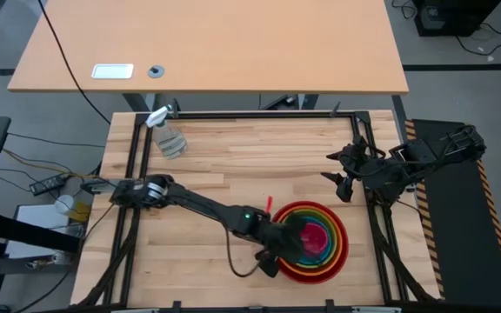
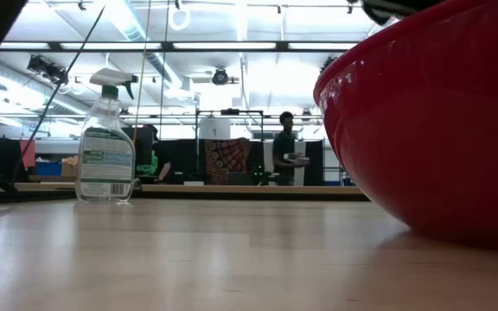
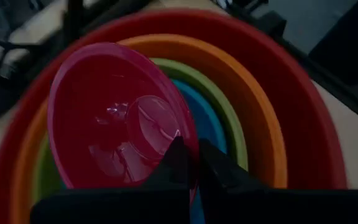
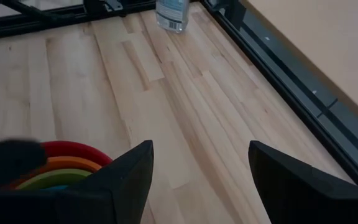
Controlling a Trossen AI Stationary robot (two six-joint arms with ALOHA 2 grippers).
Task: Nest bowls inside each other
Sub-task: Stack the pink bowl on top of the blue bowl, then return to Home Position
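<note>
Four bowls sit nested at the table's near right: red (image 1: 342, 254), orange (image 3: 257, 93), lime green (image 3: 224, 106) and blue (image 3: 207, 124) innermost. The small pink bowl (image 3: 117, 118) stands steeply tilted over the blue one, with my left gripper (image 3: 193, 163) shut on its rim. In the high view that gripper (image 1: 291, 236) reaches over the stack's left side. The red bowl's wall (image 2: 430, 130) fills the right of the low view. My right gripper (image 1: 344, 178) hangs open and holds nothing, at the table's right edge beyond the stack. My left gripper pinches the pink bowl's rim (image 3: 190, 138) between its two fingers, one finger (image 3: 174, 160) on the inner face and the other (image 3: 216, 167) behind the wall. The fingers slant down from the table's left. The bowl is tipped up on edge above the blue bowl; whether its lower rim rests in the stack, I cannot tell.
A clear spray bottle (image 1: 168, 135) stands at the table's far left, also seen upright in the low view (image 2: 105, 142). A black frame rail (image 1: 368, 165) runs around the wooden table. Bare wood (image 4: 166, 112) lies between the stack and the bottle.
</note>
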